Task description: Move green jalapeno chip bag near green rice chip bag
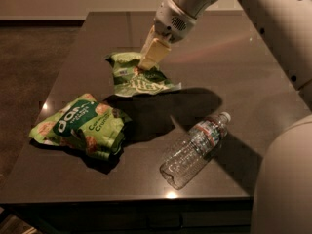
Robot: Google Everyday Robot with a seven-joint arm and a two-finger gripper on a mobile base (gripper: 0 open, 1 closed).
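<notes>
The green jalapeno chip bag, small, flat and pale olive-green, hangs just above the dark table, left of its middle. My gripper comes down from the upper right and is shut on the bag's upper part. The green rice chip bag, larger, puffy and bright green with white lettering, lies on the table at the front left, a short way below and left of the held bag.
A clear plastic water bottle lies on its side at the front right of the table. My white arm and body fill the right side of the view. The table's front edge runs close below the bottle and the rice bag.
</notes>
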